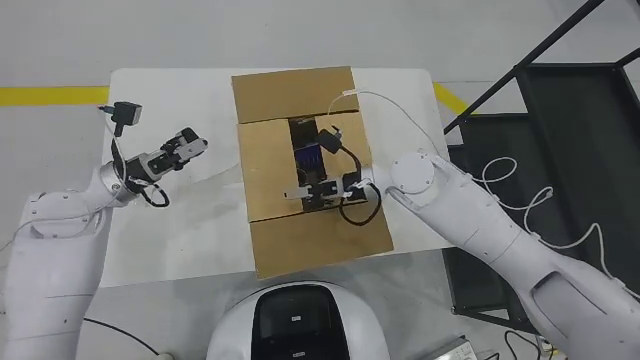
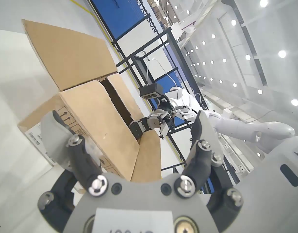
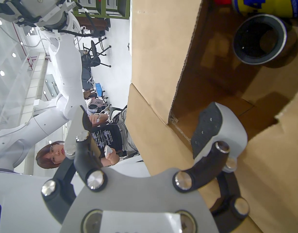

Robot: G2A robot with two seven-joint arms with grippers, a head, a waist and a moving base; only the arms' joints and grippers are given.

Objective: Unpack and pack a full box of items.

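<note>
Fingers (image 3: 207, 127) of right gripper (image 3: 146, 115) and left gripper (image 2: 126, 117) spread, empty; flaps (image 2: 98, 112) hide most inside box (image 2: 39, 134).

top: straight down on table (image 1: 180, 90)
left wrist: side-on to box (image 2: 95, 103)
right wrist: I'm close at its opening
shared: box

L hand (image 2: 128, 124) spread wide, arm out to side; R hand (image 3: 145, 120) spread too, forearm angled inward.
</note>
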